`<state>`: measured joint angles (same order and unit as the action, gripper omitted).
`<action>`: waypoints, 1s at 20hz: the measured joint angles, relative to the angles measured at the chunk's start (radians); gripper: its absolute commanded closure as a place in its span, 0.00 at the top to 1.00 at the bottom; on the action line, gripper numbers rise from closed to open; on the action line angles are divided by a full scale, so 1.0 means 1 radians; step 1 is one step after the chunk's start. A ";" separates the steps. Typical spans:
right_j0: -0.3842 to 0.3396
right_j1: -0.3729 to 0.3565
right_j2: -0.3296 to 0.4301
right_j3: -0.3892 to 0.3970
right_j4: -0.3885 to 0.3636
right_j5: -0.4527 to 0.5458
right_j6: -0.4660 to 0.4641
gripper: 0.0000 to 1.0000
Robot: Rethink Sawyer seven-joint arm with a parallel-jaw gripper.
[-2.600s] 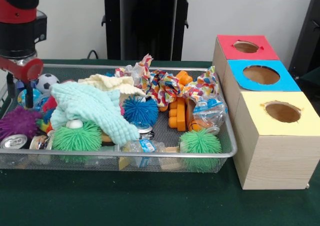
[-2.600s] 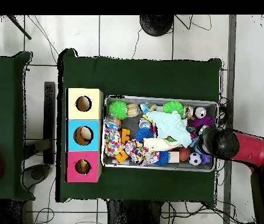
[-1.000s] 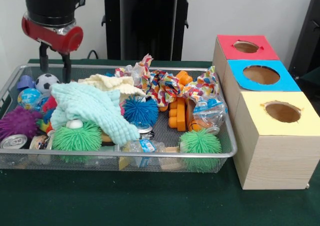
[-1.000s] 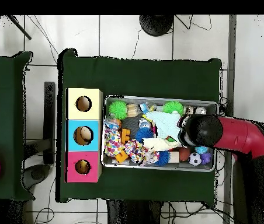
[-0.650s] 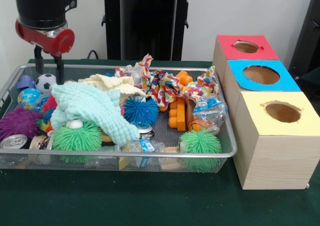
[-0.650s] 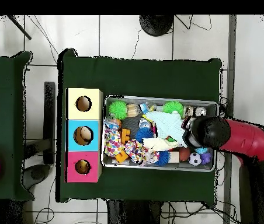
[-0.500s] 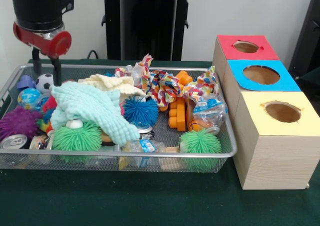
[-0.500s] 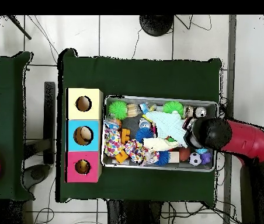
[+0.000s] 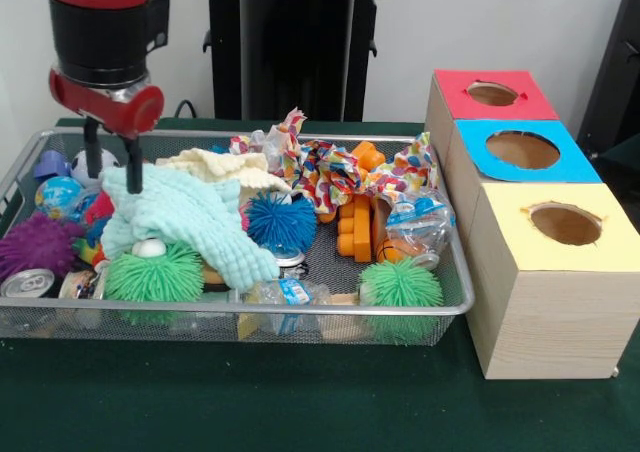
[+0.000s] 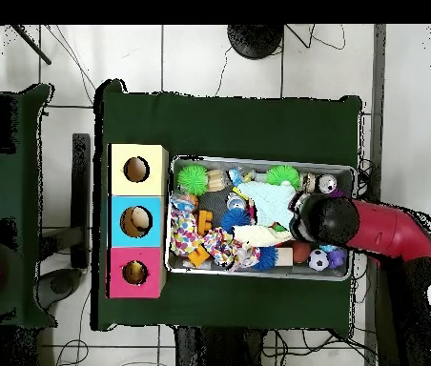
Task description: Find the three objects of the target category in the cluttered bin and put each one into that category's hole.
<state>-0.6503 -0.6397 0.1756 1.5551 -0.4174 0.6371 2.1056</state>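
Note:
A wire mesh bin (image 9: 455, 262) holds a jumble of toys, cloths and cans. My gripper (image 9: 112, 168) hangs open over its left end, fingertips just above the left edge of a mint green cloth (image 9: 185, 217), nothing between them. A soccer ball (image 9: 76, 162) shows behind the fingers. To the right stand three boxes with round holes: red (image 9: 492, 94), blue (image 9: 523, 150) and yellow (image 9: 565, 224). In the overhead view the arm's wrist (image 10: 324, 219) covers the gripper at the bin's right end.
Around the cloth lie a purple spiky ball (image 9: 38, 244), two green spiky balls (image 9: 155, 277) (image 9: 400, 284), a blue spiky ball (image 9: 280, 220), a globe ball (image 9: 58, 194), a can (image 9: 28, 283), a cream cloth (image 9: 225, 167), a colourful rope (image 9: 330, 172), orange blocks (image 9: 355, 227) and a crushed bottle (image 9: 415, 222).
The gripper rose out of the bin's far left end, then drifted right and came slightly lower over the mint cloth's edge. It stays open; the objects have not moved.

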 measured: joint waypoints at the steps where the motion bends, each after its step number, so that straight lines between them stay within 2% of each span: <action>1: 0.015 0.001 -0.010 0.003 0.005 0.000 0.000 1.00; 10: 0.116 -0.001 -0.071 0.009 0.075 0.014 0.000 1.00; 20: 0.243 -0.033 -0.147 0.015 0.199 0.045 0.009 1.00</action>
<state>-0.4068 -0.6730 0.0288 1.5698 -0.2186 0.6822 2.1143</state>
